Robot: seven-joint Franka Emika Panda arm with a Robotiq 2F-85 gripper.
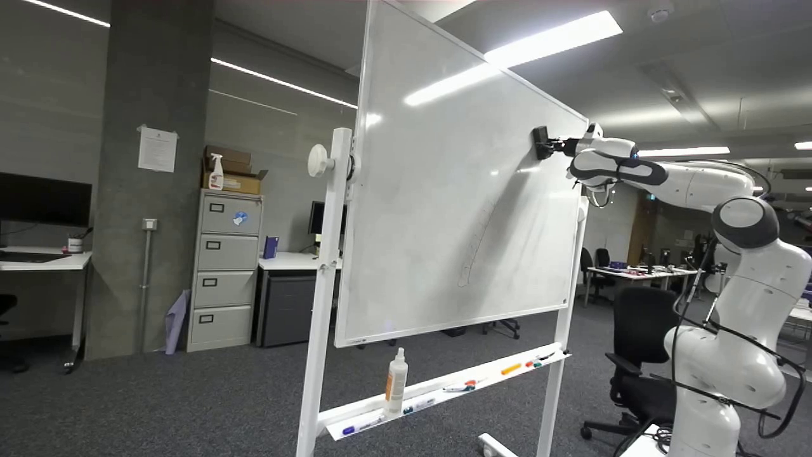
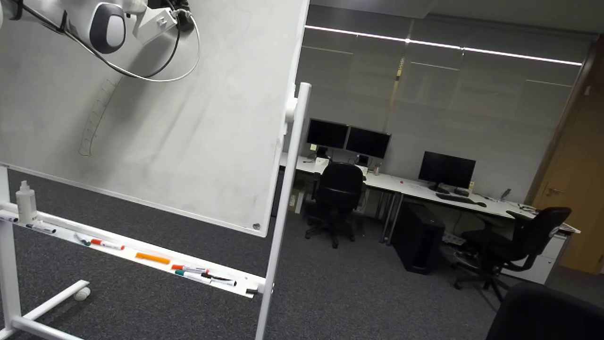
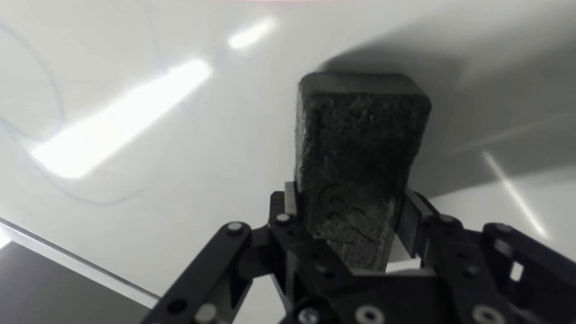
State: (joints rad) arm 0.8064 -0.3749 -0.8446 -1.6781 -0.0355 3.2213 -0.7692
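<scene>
In an exterior view, a dark block (image 1: 541,143) is gripped by the tool (image 1: 556,146) and is held up high at the tool's front end, against or very near the whiteboard (image 1: 419,241); which one cannot be told from here. Well below the tool, a spray bottle (image 1: 396,382) is stood on a white tray (image 1: 526,357). In an exterior view, the tool is partly cut off by the top of the view, so the block cannot be made out. A white cable (image 2: 163,81) is looped below the tool, and it should be given room so that it is not caught. A thin drawing (image 2: 98,118), shaped like a bent ladder, is seen lower than the tool. In the wrist view, the block is pinched between the tool's fingers (image 3: 290,199) at its near end, and its far end is left sticking out past them. Faint blue lines (image 3: 101,204) are seen beside the tool. As only one end is held, the block could be tipped or twisted by a hard push. It is best pressed softly and evenly, with its whole face laid flat on the whiteboard.
</scene>
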